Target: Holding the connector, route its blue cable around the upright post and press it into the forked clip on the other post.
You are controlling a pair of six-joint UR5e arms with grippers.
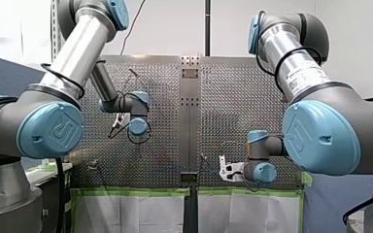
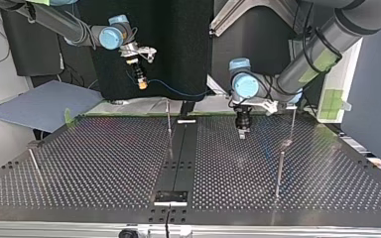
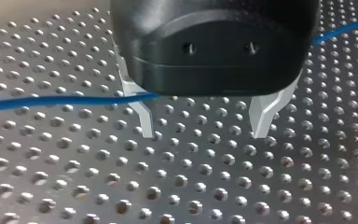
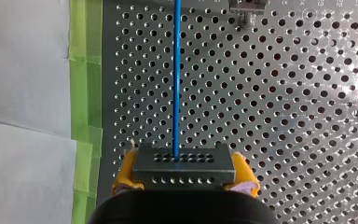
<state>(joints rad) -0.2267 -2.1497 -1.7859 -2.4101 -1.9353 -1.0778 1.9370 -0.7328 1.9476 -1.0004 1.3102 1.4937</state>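
Gripping the connector [image 4: 184, 168] between yellow pads [image 4: 127, 169] of the right claw [image 4: 184, 161] above the tabletop's [image 4: 284, 116] taped edge, to hold the blue cable [image 4: 177, 74] straight; holding the left claw [image 3: 204, 133] apart beside it, probably to guide.

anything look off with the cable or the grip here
Nothing stands out. The grey perforated connector sits square between my right gripper's yellow pads, and the thin blue cable leaves it straight, unkinked. My left gripper is open.
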